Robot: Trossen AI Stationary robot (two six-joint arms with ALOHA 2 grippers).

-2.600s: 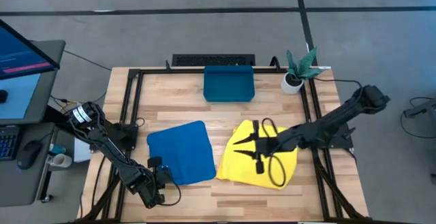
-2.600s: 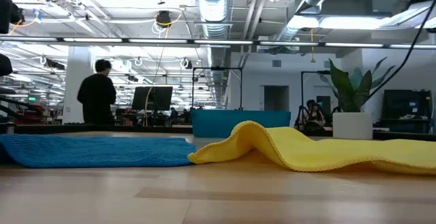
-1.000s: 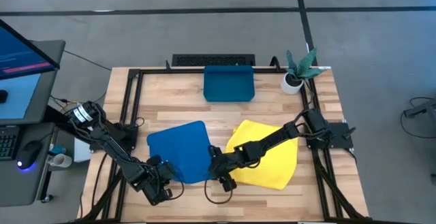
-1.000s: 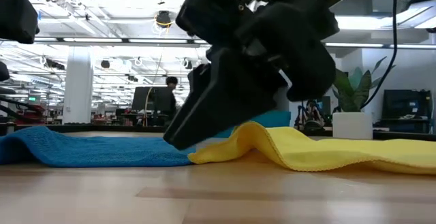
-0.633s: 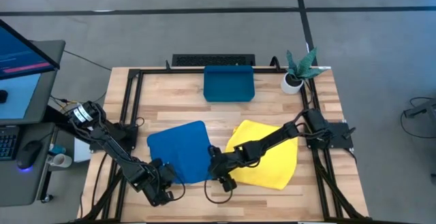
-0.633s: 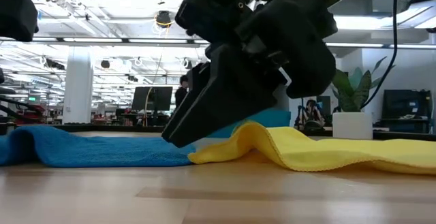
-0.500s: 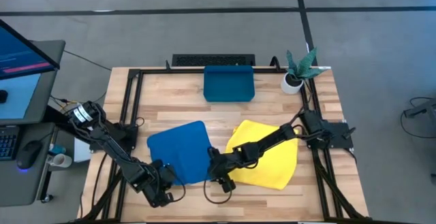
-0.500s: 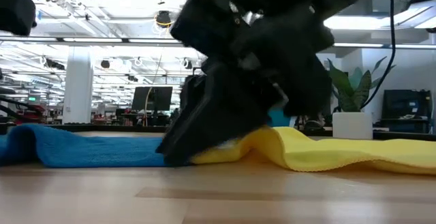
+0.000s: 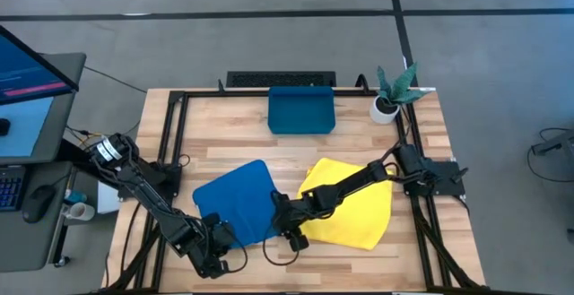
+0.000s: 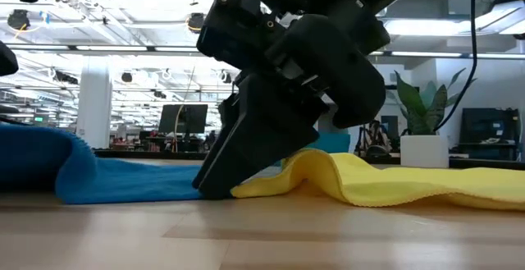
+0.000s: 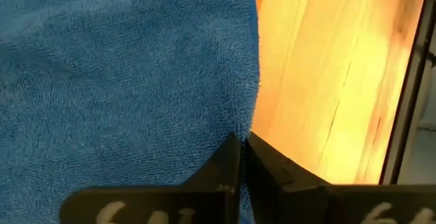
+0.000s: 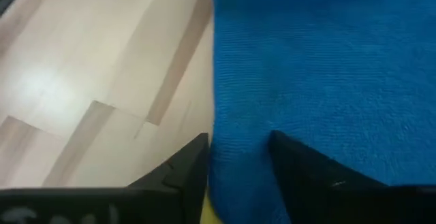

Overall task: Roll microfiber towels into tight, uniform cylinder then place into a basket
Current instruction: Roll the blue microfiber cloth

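The royal blue towel (image 9: 233, 207) lies on the wood table, its near-left corner raised. It overlaps the left edge of the bright yellow towel (image 9: 354, 207), which lies rumpled to its right. My left gripper (image 9: 215, 238) is shut on the blue towel's near-left corner. My right gripper (image 9: 287, 229) is open and low at the blue towel's near-right corner. In the right wrist view one finger (image 12: 194, 159) stands over the bare wood and the other (image 12: 296, 163) over the blue cloth. The teal basket (image 9: 301, 109) stands at the far edge. My left gripper pinches the blue towel's edge at the near-left corner (image 11: 246, 118) between its two shut fingers. That part of the towel (image 10: 41, 159) is raised off the table, and the rest lies flat. My right gripper's fingertip (image 10: 215, 189) reaches down to the table at the towel's right edge (image 12: 218, 129); I cannot tell whether it touches the cloth.
A small white pot with a green plant (image 9: 390, 93) stands at the far right, beside the basket. A black frame rail (image 9: 170, 143) runs along the table's sides. Bare wood (image 9: 359, 268) lies along the near edge.
My left gripper has lifted the blue towel's near-left corner, so that end now stands higher in a taller fold while the rest stays flat. My right gripper has come down onto the table at the towel's near-right corner.
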